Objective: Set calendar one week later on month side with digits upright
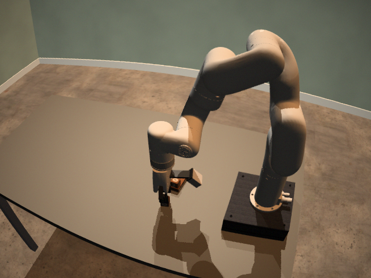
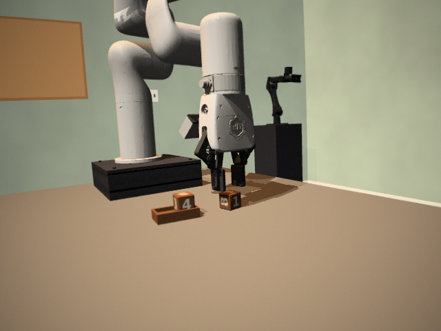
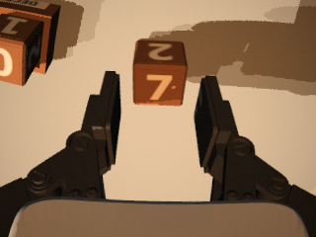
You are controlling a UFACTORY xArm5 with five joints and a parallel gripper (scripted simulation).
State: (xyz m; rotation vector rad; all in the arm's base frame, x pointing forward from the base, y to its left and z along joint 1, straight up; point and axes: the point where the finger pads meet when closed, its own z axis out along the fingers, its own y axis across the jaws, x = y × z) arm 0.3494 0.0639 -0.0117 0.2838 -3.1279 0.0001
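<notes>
A small brown tray [image 2: 175,214] lies flat on the table. One brown cube [image 2: 183,201] stands in its right end and shows a 4 toward the exterior camera. In the wrist view this cube [image 3: 16,42] is at the far left and shows a 1 and a 0. The second cube [image 2: 229,200] stands on the table just right of the tray, apart from it, and shows an 8 and a 1. In the wrist view it [image 3: 158,71] shows a 7 and a 2. My gripper [image 2: 227,183] points straight down, a little above this loose cube. Its fingers are open and empty.
The arm's black base block [image 2: 147,174] stands behind the tray. In the top view the arm's wrist [image 1: 162,149] covers most of the tray [image 1: 180,185]. A black pedestal [image 2: 278,149] with a small arm stands far behind, off the table.
</notes>
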